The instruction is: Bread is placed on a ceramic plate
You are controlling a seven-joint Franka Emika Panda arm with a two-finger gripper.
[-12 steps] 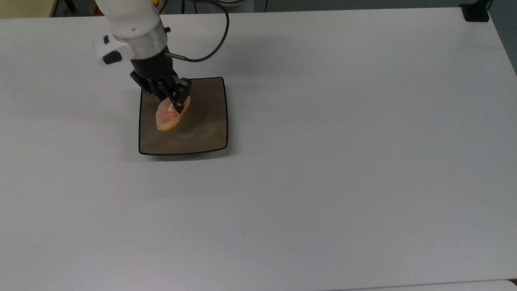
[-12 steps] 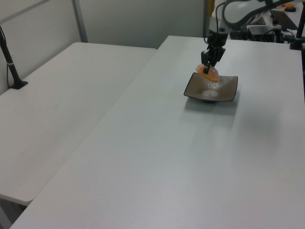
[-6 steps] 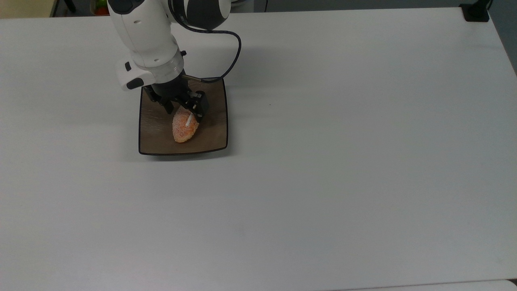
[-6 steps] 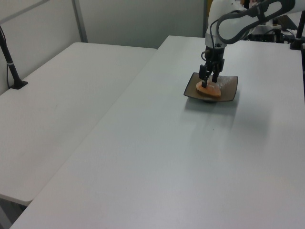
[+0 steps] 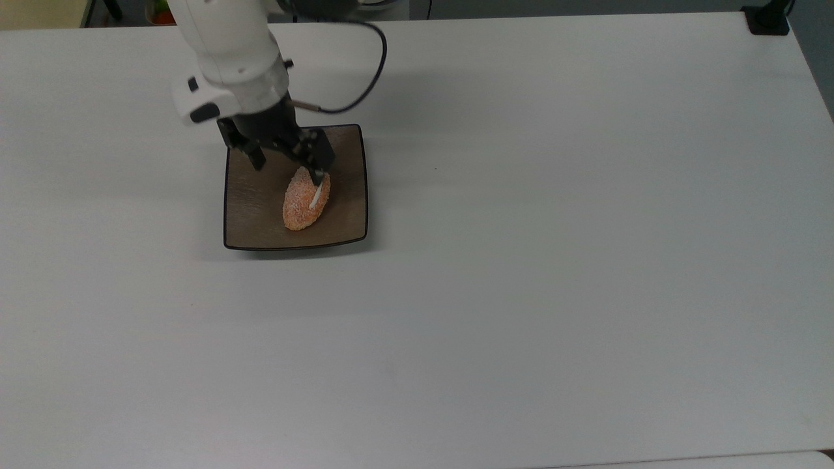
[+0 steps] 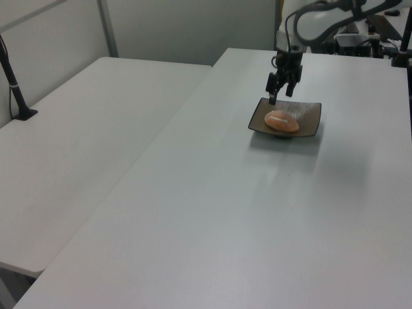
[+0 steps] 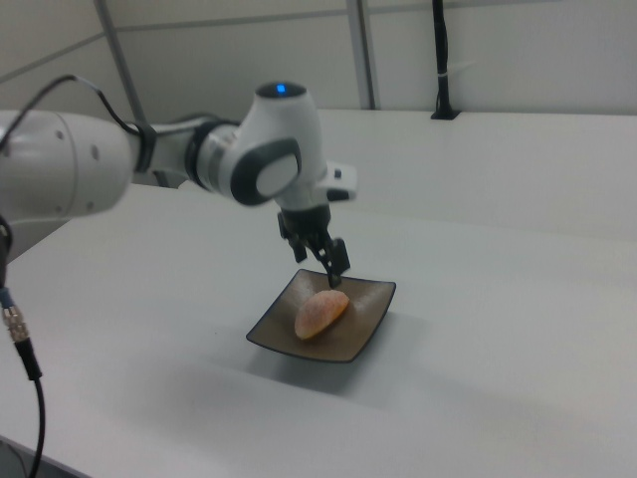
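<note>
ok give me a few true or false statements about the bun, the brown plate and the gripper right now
1. The small oval orange-tan bun lies on the square glossy brown ceramic plate. True.
2. The gripper is clamped on the bun. False: its fingers are open and it hangs above the bun, apart from it.
3. The plate sits on the white table. True.
4. A white stripe runs along the bun's top. True.
5. The bun lies on the table beside the plate. False: it lies inside the plate's rim.
6. Two buns are on the plate. False: one.
</note>
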